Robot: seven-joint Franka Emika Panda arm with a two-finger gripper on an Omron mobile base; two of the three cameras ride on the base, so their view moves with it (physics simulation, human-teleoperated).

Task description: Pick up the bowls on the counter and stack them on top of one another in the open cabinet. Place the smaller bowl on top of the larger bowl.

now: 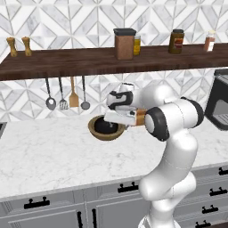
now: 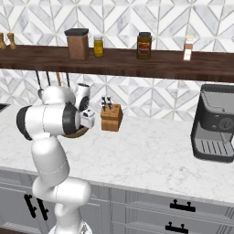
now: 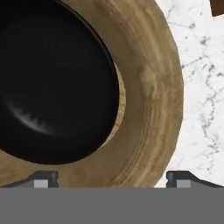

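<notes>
Blk bowl (image 3: 52, 83) sits inside wooden bowl (image 3: 148, 87) on counter (image 3: 201, 87).

I see the small glossy black bowl (image 3: 52, 83) nested upright inside the wide wooden bowl (image 3: 148, 87), which sits on the white marble counter (image 1: 49, 156), far side, below the dark shelf (image 1: 67, 62).

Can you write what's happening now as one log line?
gripper: open | black bowl: inside wooden bowl | stack: on counter

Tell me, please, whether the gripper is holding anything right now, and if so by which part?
Nothing is held. The gripper is open astride the rim of the wooden bowl, which sits on the counter with the black bowl inside.
</notes>
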